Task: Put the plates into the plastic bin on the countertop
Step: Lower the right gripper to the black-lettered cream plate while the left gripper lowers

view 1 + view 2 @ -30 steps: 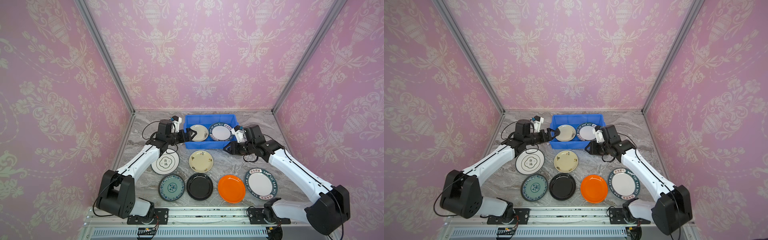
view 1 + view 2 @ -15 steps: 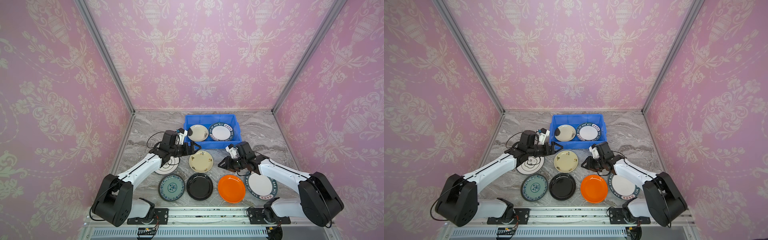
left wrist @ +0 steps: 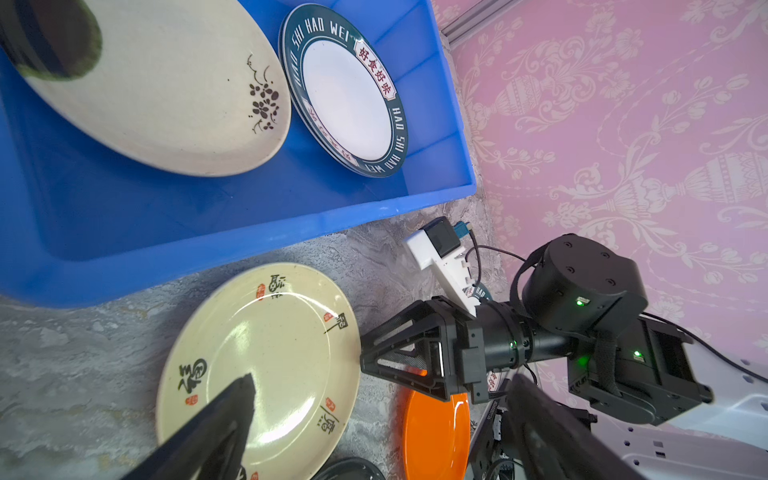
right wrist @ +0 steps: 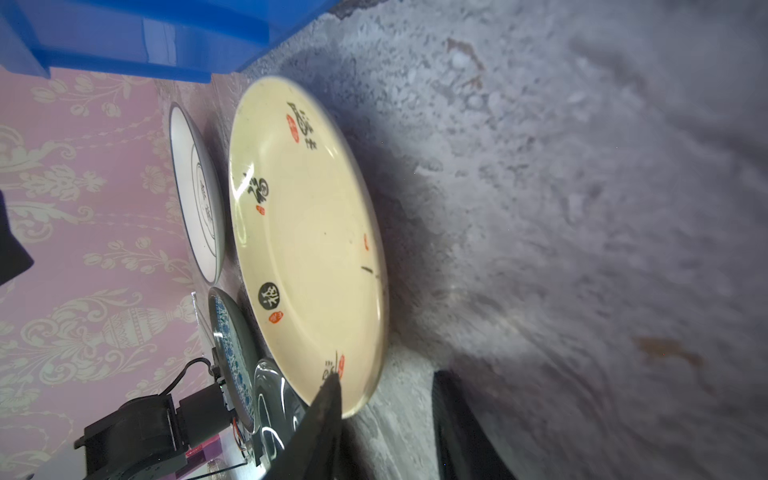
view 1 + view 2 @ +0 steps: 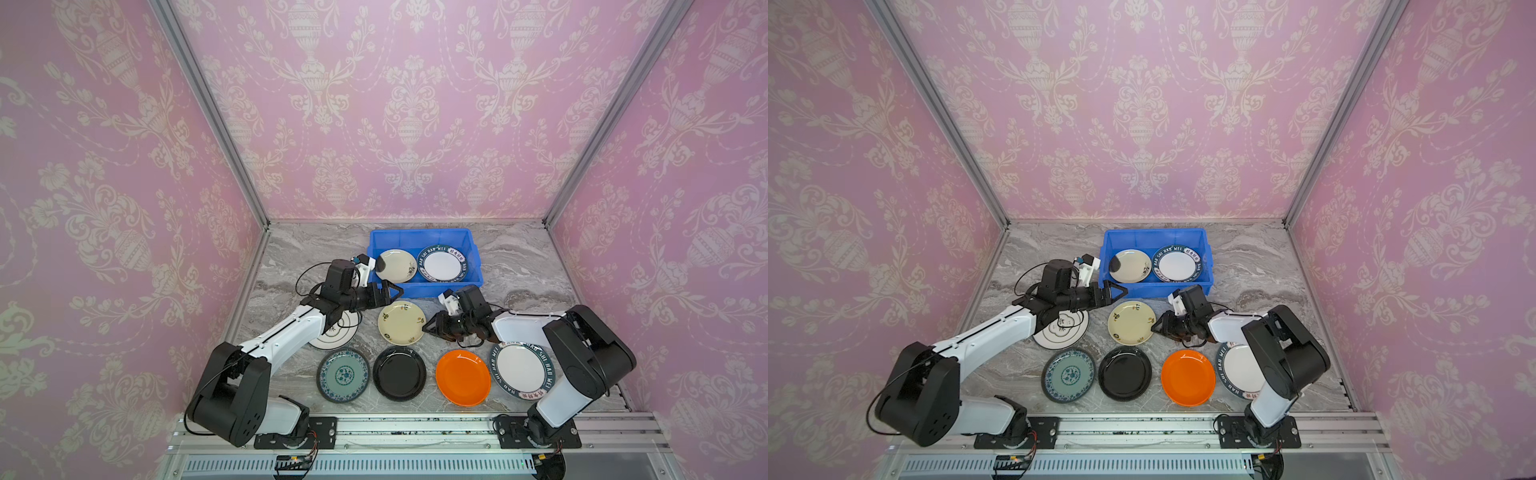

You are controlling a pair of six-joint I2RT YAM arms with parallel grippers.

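The round cream calligraphy plate (image 5: pixel 401 323) lies flat on the grey marble counter (image 5: pixel 291 257), just before the blue plastic bin (image 5: pixel 436 290). The right gripper (image 5: pixel 426 327), partly open and empty, stands low at its right rim. The left gripper (image 5: pixel 395 294), wide open, hovers above its far edge.

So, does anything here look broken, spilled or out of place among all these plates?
Nothing looks broken or spilled. The only oddity is a dark patch on the rim of the round cream plate inside the bright blue plastic bin; it looks like painted glaze rather than dirt, though I cannot be sure.
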